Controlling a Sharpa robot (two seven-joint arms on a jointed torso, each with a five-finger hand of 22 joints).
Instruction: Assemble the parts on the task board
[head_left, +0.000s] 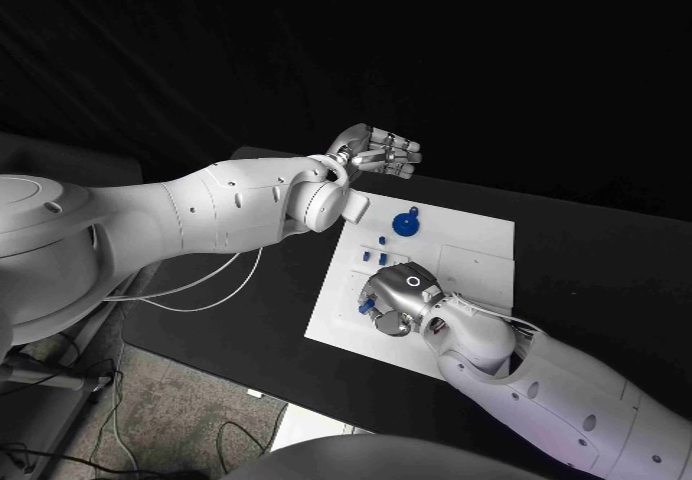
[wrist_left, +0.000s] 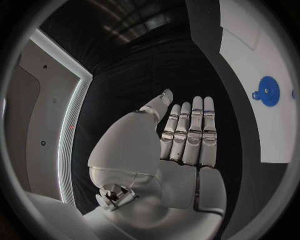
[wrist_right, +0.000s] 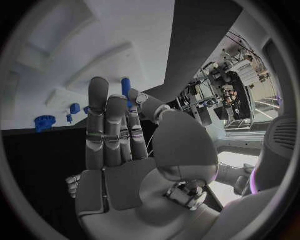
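R hand, silver, sits low over the near part of the white task board, fingers curled w/ a small blue peg-shaped part pinched betw thumb and a finger. L hand, also silver, hangs above the black worktop beyond the board's far corner, fingers straight and side by side, holding nothing. Board is a flat matte plate w/ shallow raised outlines; on it a round blue gear-like disc lies toward the far edge, a few small blue parts just beside it.
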